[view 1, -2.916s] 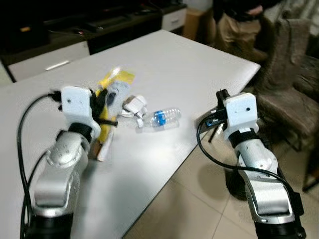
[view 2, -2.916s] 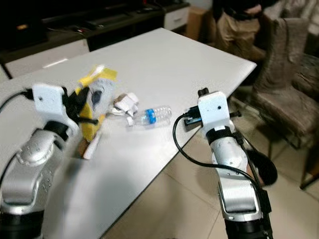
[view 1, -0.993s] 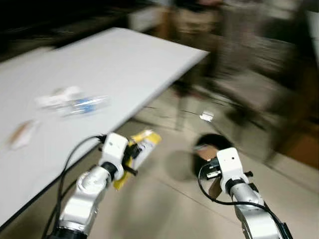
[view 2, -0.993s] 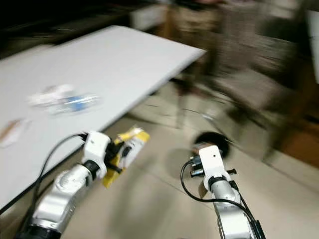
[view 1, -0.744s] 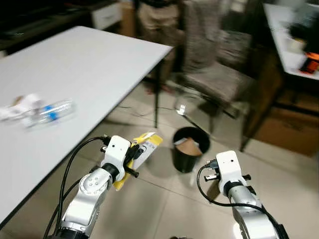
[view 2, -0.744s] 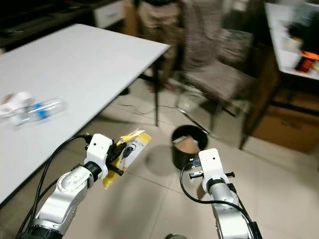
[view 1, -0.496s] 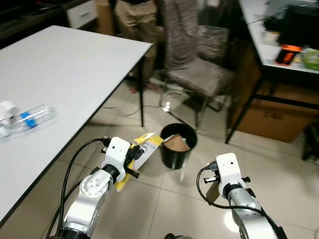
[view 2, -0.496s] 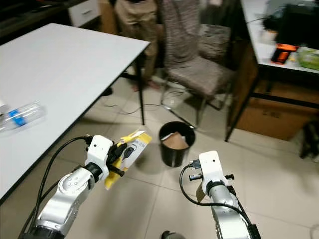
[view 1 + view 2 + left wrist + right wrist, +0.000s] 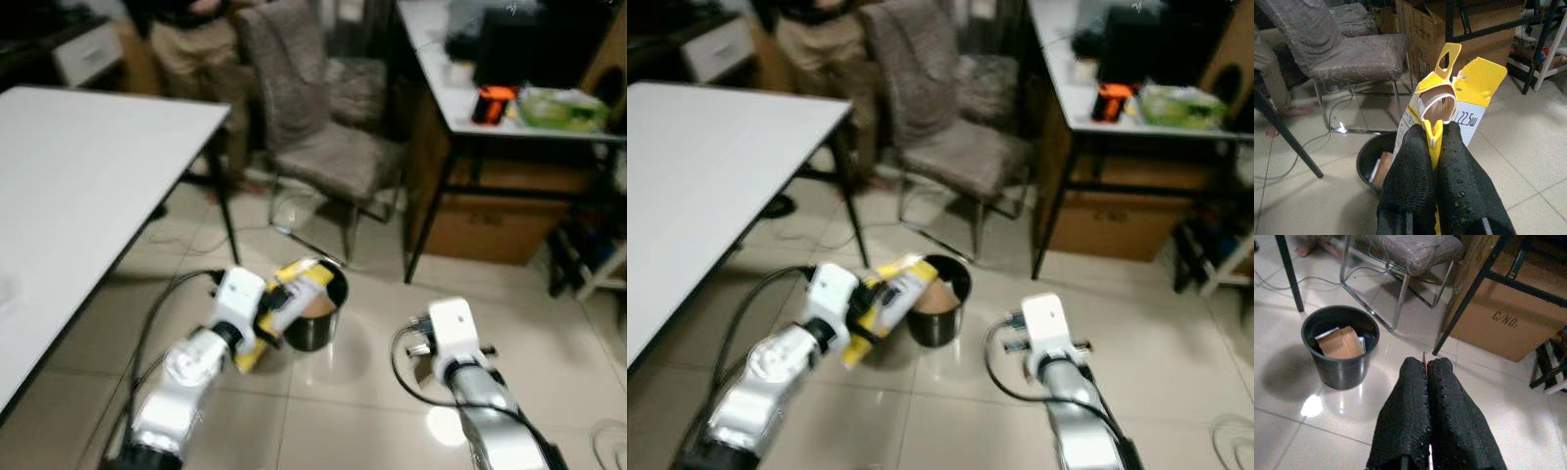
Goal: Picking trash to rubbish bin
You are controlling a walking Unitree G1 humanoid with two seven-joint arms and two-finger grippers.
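My left gripper (image 9: 1432, 133) is shut on a yellow and white carton (image 9: 1465, 98), flattened and open at its top. In the eye views the carton (image 9: 299, 292) overlaps the rim of a small black rubbish bin (image 9: 321, 325) standing on the tiled floor. The bin (image 9: 1341, 373) holds a brown piece of cardboard (image 9: 1341, 342). My right gripper (image 9: 1426, 363) is shut and hovers high over the floor to the right of the bin; a thin sliver shows between its tips, and I cannot identify it.
A white table (image 9: 78, 176) stands at the left. Behind the bin is a grey padded chair (image 9: 333, 147) with metal legs. A black-legged desk (image 9: 490, 108) with a cardboard box (image 9: 490, 220) beneath is at the right. A person (image 9: 191, 39) stands at the back.
The camera has swung right, so the table slid left and the bottle left the picture. The bin is now close, and the carton in my left gripper is still well above its rim.
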